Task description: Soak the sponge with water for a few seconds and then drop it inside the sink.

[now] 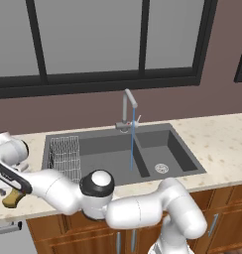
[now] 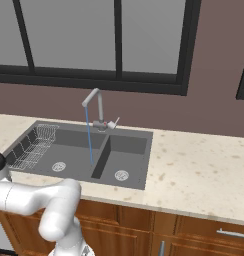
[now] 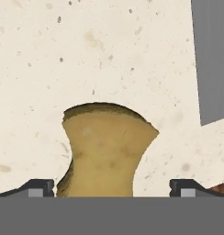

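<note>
Pickup stage: the gripper [image 3: 111, 187] hangs over the sponge [image 3: 106, 151] on the counter [image 3: 49, 55] left of the sink [image 1: 162, 141], jaws apart, nothing held. Next, I judge, descend and close, then carry it to the water [image 1: 132, 141].

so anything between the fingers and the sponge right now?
Nothing visible. The yellow-brown, pinched-middle sponge lies on the speckled cream counter, in the gap between the open dark fingers, with bare counter around it.
</note>
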